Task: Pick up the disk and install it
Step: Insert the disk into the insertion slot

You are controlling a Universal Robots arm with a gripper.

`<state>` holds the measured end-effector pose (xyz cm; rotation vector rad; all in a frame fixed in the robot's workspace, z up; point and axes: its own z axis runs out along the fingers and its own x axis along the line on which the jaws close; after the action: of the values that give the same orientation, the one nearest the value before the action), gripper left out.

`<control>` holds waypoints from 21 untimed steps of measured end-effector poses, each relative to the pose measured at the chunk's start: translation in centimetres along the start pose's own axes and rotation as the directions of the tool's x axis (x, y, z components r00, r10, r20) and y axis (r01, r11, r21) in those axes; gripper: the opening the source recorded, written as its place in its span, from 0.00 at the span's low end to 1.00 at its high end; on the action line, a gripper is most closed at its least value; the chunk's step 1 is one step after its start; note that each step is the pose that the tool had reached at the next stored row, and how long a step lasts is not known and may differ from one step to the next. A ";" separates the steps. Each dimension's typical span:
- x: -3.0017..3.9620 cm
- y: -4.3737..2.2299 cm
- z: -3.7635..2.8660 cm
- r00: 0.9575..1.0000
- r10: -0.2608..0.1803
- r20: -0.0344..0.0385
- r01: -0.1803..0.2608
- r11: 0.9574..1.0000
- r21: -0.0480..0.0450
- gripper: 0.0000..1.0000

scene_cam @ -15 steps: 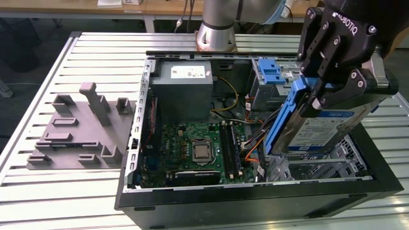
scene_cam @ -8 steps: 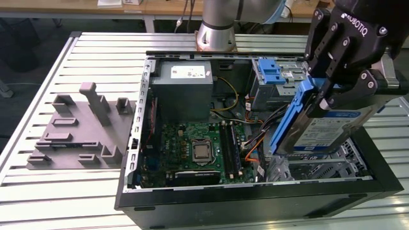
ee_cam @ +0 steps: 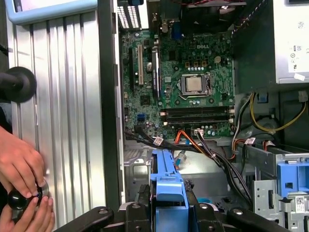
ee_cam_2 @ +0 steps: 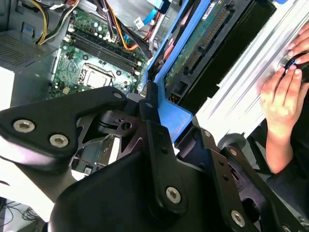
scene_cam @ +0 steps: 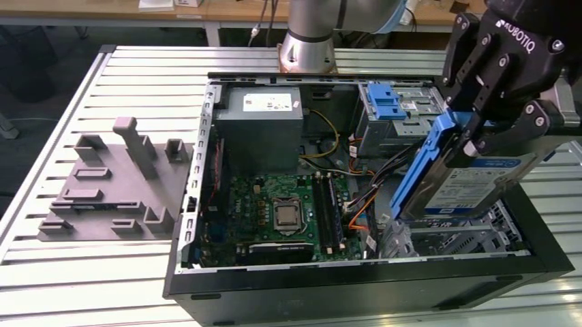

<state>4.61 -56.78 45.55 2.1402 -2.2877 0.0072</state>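
Exterior view: the pincer point(scene_cam: 475, 139), angled down, is clamped on the disk point(scene_cam: 465, 187), which hangs tilted above the open computer case point(scene_cam: 364, 286). Second wrist view: its fingers point(ee_cam_2: 159, 140) squeeze the blue bracket point(ee_cam_2: 171, 113). First wrist view: the bracket edge faces the case floor; squaring it up before lowering seems wise.

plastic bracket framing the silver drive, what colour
The plastic carrier bracket is blue, clearest in the exterior view.

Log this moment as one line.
gripper: shut on disk | disk: held tilted above open computer case | install: not yet done
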 end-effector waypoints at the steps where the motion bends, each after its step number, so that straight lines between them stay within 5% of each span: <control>1: -0.01 -0.08 0.01 1.000 0.000 0.000 0.000 1.000 0.000 0.36; 21: -0.15 -1.11 0.30 1.000 0.000 0.000 0.000 1.000 0.000 0.36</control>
<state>5.73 -56.70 45.25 2.1404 -2.2876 0.0071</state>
